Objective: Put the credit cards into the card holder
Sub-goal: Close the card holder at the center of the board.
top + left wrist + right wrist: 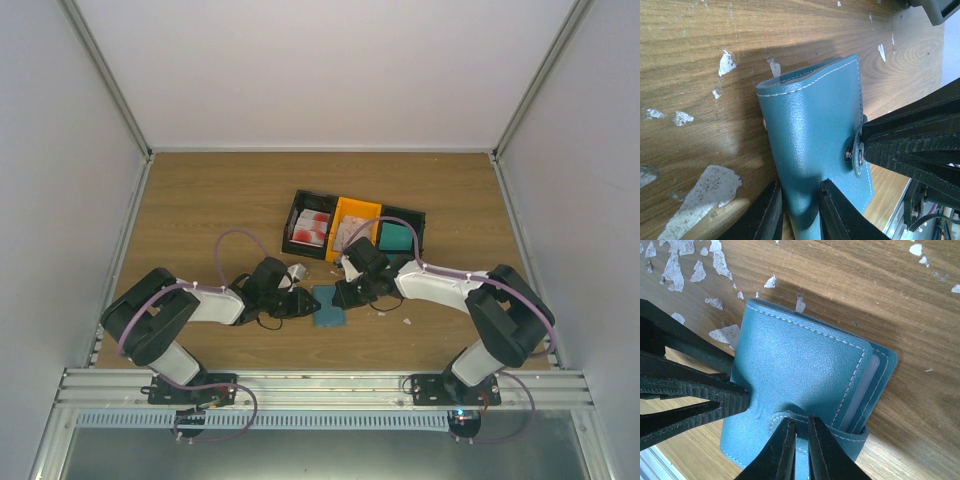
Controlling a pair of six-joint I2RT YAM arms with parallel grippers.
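Left end effector (pixel 800 200) clamps the card holder (pixel 815 135), mid-frame overhead; right end effector (pixel 800 422) is at its snap strap (pixel 840 432). Uneven pulling could slip the strap free or twist the holder loose. Credit cards (pixel 312 228) lie in the black bin (pixel 289 228) above.

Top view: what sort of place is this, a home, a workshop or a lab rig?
Most likely an enclosed lab test cell: plain white walls box in a wooden table, two arms are bolted to a metal rail, and a row of bins sits mid-table.
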